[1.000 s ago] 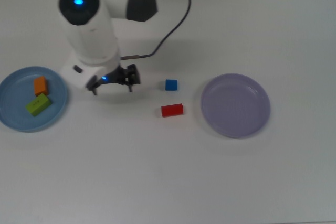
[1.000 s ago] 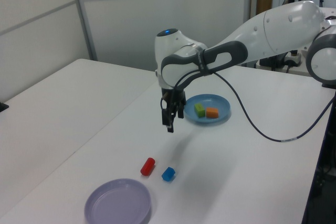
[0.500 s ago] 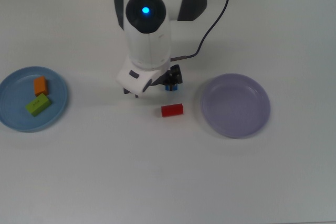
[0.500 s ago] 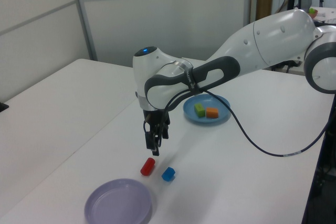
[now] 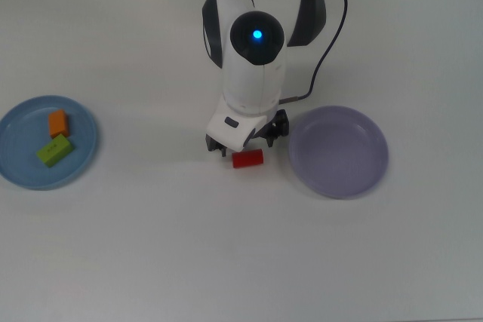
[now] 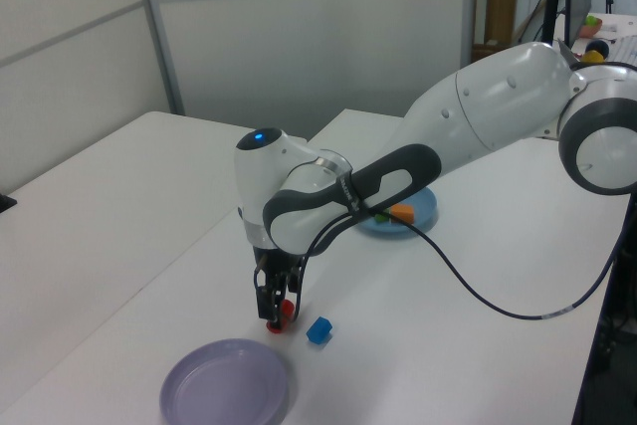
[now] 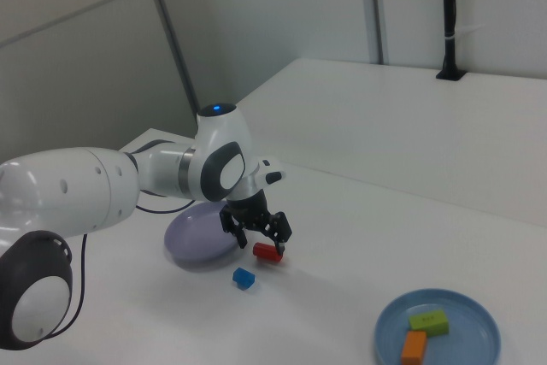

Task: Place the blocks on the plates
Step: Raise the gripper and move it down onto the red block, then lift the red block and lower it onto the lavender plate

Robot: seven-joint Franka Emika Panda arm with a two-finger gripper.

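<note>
A red block (image 5: 247,158) lies on the white table just left of the lavender plate (image 5: 338,151) in the top view. My gripper (image 7: 260,241) hangs open directly over this block, fingers either side of it and low to the table. Near it rests the blue cube (image 7: 244,277), which the arm hides in the top view. Far to the top view's left, the light blue plate (image 5: 15,157) holds the orange block (image 5: 58,122) and the green block (image 5: 55,150). In the left view the gripper (image 6: 275,313) partly covers the red block (image 6: 285,312), beside the blue cube (image 6: 318,329).
A black cable (image 5: 330,43) trails from the arm's wrist toward the table's far edge. The white arm (image 6: 478,116) stretches across the table above the light blue plate (image 6: 423,208) in the left view. The lavender plate (image 6: 227,383) holds nothing.
The arm has swung from beside the light blue plate toward the top view's right, passing over the blue cube, and has come down over the red block. No block has moved.
</note>
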